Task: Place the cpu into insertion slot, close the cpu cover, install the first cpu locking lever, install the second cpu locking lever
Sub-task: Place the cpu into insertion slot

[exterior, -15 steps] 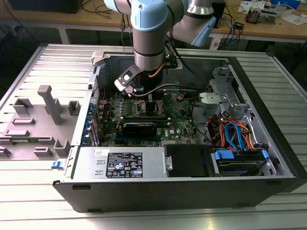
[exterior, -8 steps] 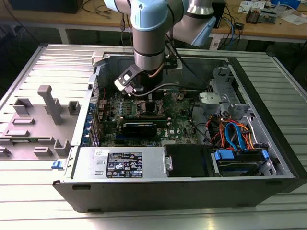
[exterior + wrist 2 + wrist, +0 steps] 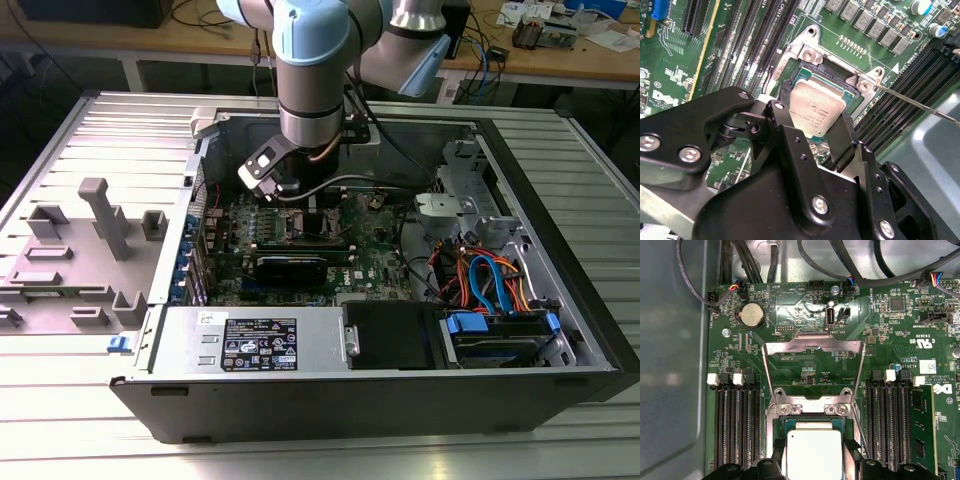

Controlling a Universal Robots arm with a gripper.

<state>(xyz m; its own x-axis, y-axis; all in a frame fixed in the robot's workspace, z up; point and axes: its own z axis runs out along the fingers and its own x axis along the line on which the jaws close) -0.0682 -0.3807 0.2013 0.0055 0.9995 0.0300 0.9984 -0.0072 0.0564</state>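
Observation:
The cpu [image 3: 816, 107], a silver-grey square chip, sits between my black fingers [image 3: 844, 136] directly over the insertion slot [image 3: 836, 75] and looks level with its silver rim. In the first wrist view the cpu [image 3: 813, 455] is just above the insertion slot [image 3: 810, 410], with my gripper [image 3: 813, 462] shut on its two sides. The cpu cover [image 3: 812, 345] stands swung open beyond the slot. A thin locking lever [image 3: 920, 102] sticks out to one side, unlatched. In the exterior view my gripper [image 3: 300, 195] reaches down into the computer case above the green board.
Long black memory slots [image 3: 737, 430] flank the socket on both sides. A black card [image 3: 290, 265] lies across the board in front of it. Coloured cables [image 3: 490, 280] fill the case at the exterior view's right. A grey fixture [image 3: 90, 250] stands outside at the left.

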